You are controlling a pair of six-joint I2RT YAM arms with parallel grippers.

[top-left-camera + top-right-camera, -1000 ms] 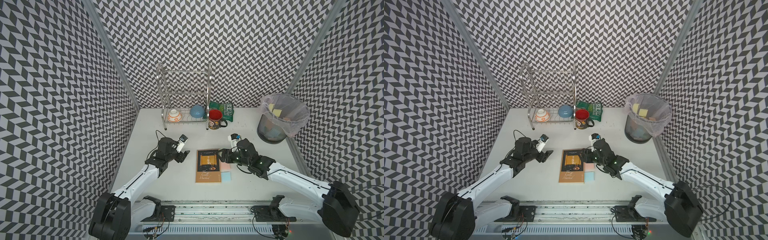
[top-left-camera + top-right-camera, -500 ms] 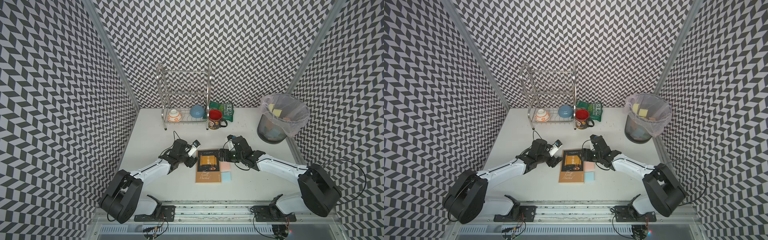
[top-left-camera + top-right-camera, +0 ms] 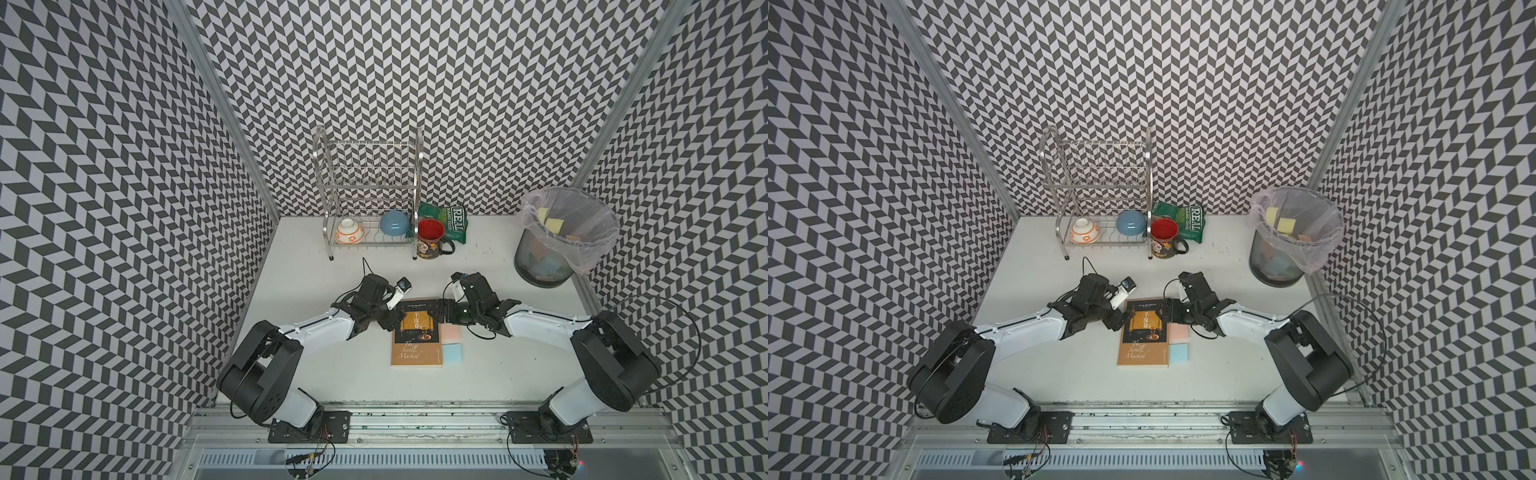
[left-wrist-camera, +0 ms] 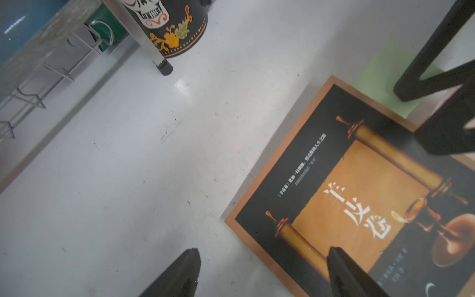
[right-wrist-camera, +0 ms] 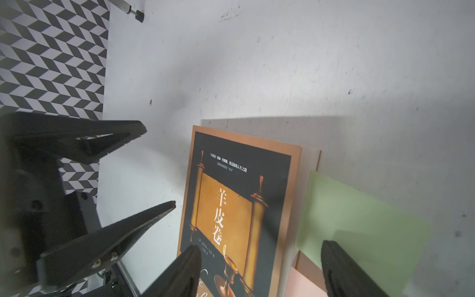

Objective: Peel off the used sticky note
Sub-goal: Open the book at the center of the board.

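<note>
Left gripper (image 4: 262, 249): jaws were found spread and empty, one finger over the book (image 3: 417, 347), one over the table (image 3: 332, 266).
Right gripper (image 5: 259, 245): jaws were found spread across the book's side edge; nothing was pinched.
Green sticky note (image 5: 359, 221): was seen protruding from that edge beneath one right finger; contact could not be told.
Pink note (image 3: 451, 333), blue note (image 3: 452, 353): were seen protruding from the same edge, nearer the robot.

The left arm (image 3: 316, 332) and right arm (image 3: 544, 328) look the same: white shells between round black joints. Just behind the left gripper (image 4: 263, 249) there is a small white camera (image 3: 400, 291) and a thin black cable (image 3: 364, 264). Its fingers (image 5: 123, 236) are black pointed wedges, ribbed inside, with two small screws (image 5: 113, 255) near the root.
</note>
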